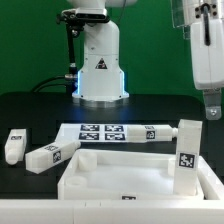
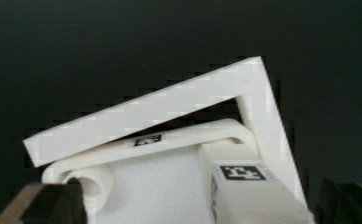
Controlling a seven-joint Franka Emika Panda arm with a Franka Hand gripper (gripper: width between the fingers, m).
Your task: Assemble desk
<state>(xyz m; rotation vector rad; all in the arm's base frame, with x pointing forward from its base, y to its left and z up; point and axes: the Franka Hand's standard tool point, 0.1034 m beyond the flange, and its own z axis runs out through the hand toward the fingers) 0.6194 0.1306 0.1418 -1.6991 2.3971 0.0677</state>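
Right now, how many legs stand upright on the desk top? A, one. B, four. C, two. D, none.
A: only one leg stands, at the desk top's corner on the exterior view's right; the lying legs rest flat further left.

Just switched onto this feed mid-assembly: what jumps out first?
A white square-section leg block with a black-and-white tag stands upright in the exterior view's right corner of the white plastic tray-like desk top. The end effector hangs open above it, holding nothing. Two more leg blocks lie loose on the black table at the exterior view's left.
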